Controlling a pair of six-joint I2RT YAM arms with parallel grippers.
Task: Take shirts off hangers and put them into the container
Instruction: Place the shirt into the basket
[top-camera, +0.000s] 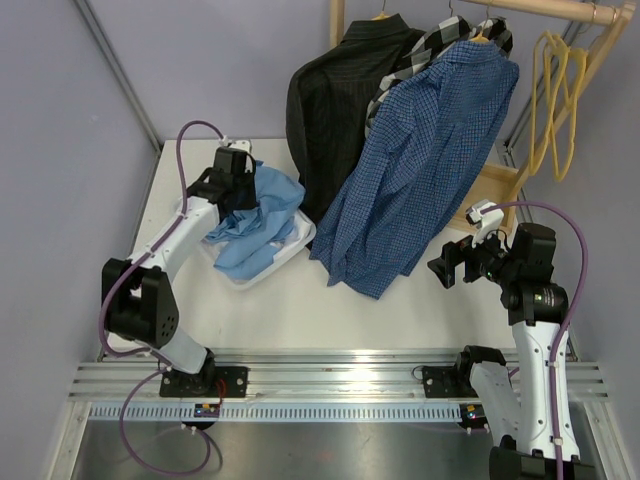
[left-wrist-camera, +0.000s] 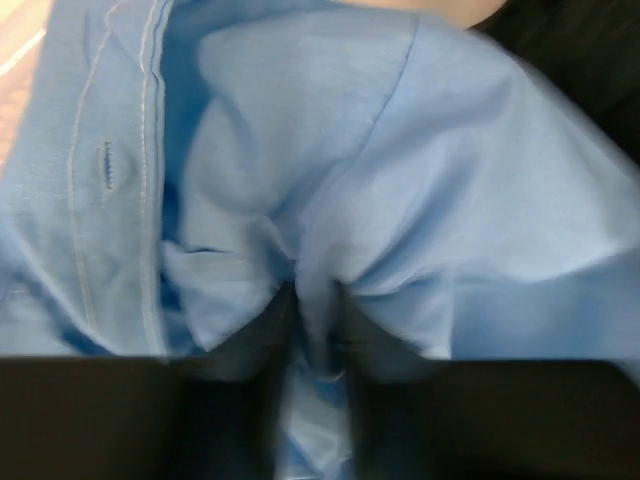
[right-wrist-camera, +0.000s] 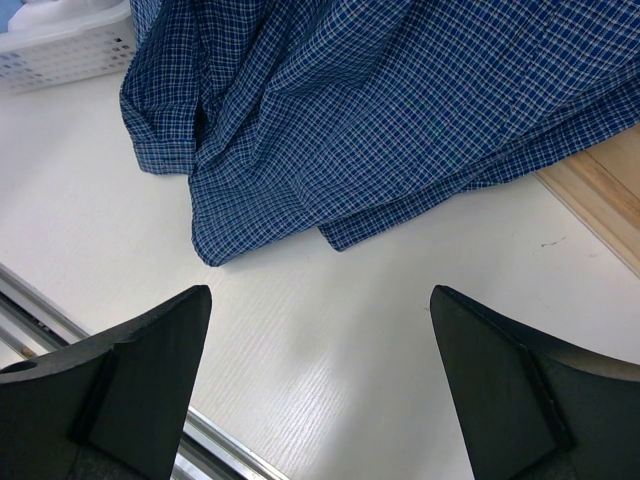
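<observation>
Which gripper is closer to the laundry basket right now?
Left. The left gripper is over the basket, pinching the light blue shirt in it; the right gripper hangs open across the table, by the dark blue checked shirt.

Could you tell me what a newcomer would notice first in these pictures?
The dark blue checked shirt dominates, hanging from the rail with its hem on the table. At left, the left gripper pinches a fold of the light blue shirt heaped in the white basket; the right gripper stands open at right.
</observation>
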